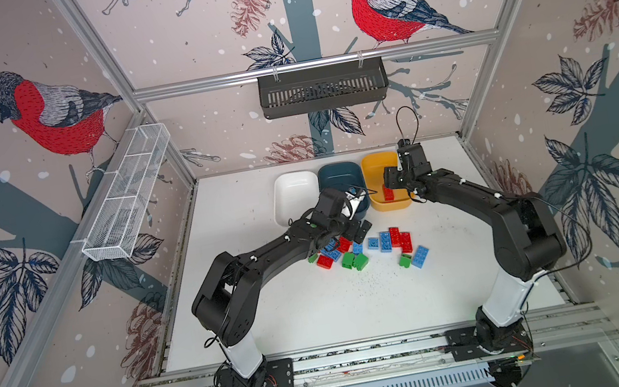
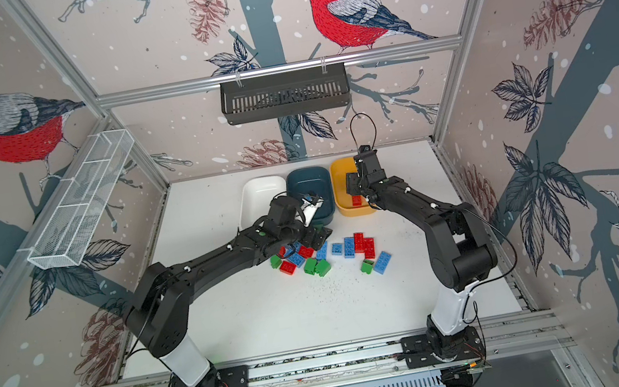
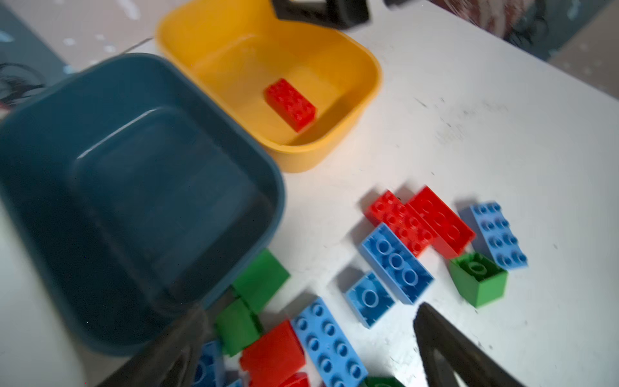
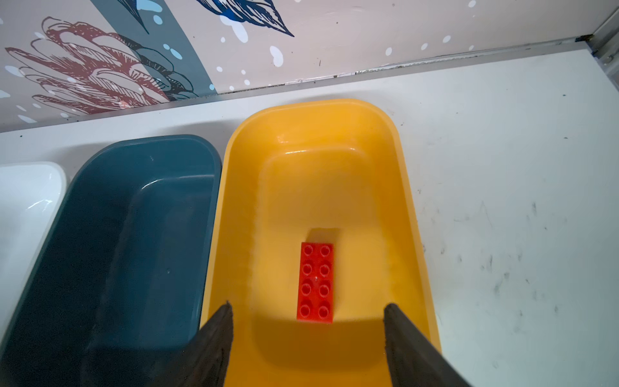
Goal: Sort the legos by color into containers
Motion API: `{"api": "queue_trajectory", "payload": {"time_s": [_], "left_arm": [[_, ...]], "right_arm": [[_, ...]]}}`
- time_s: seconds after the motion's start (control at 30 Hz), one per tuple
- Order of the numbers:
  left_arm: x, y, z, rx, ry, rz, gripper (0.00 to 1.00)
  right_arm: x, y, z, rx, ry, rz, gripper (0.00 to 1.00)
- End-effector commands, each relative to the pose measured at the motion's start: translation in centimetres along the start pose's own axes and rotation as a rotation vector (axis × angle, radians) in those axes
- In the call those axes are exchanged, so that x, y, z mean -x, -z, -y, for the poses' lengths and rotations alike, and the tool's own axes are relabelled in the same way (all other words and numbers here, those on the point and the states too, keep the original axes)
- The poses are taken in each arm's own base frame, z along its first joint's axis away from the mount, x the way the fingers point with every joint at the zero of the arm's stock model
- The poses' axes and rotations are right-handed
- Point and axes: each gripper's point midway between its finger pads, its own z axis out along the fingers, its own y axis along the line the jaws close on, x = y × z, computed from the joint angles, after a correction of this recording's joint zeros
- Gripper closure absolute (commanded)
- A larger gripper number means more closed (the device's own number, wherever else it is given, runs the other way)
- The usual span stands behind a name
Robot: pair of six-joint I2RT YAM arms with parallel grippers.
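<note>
Right wrist view: your right gripper (image 4: 308, 305) hangs over the yellow container (image 4: 385, 167), jaws apart, holding nothing. One red lego (image 4: 316, 281) lies flat, studs up, on its floor between the fingertips. Your left gripper (image 3: 311, 308), spread wide and empty, hovers over the loose legos (image 3: 395, 261) beside the teal container (image 3: 50, 150).

three shallow rounded plastic tubs stand in a row. the yellow tub (image 4: 402, 187) has the dark teal tub (image 4: 100, 201) just beside it, and the white tub (image 1: 296, 201) lies beyond that. one oblong red studded brick (image 4: 316, 283) lies flat, studs up, inside the yellow tub. loose red, blue and green bricks (image 1: 385, 241) lie scattered in front of the yellow tub, some overturned.
</note>
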Motion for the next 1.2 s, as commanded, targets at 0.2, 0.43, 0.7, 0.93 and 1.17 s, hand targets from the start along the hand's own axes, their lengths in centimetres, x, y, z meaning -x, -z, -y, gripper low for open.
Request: {"api": "queue_trajectory", "payload": {"time_s": [0.2, 0.43, 0.7, 0.93, 1.17], "left_arm": [[-2.6, -2.0, 4.0, -0.144, -0.388, -0.076, 0.04], [-4.6, -4.1, 2.9, -0.128, -0.464, -0.196, 0.06], [-6.2, -6.1, 2.6, -0.158, -0.508, -0.279, 0.15], [-7.2, -7.8, 2.7, -0.181, -0.51, -0.304, 0.25], [-7.6, -8.7, 2.9, -0.21, -0.505, -0.322, 0.47]], "right_arm": [[-1.4, 5.8, 1.9, -0.025, -0.038, 0.042, 0.0], [-1.7, 8.0, 3.2, -0.029, -0.096, 0.085, 0.0], [0.8, 9.2, 3.3, -0.031, -0.122, 0.169, 0.0], [0.0, 8.6, 3.5, -0.046, -0.113, 0.134, 0.01], [-0.3, 8.6, 3.5, -0.044, -0.113, 0.127, 0.01]]}}
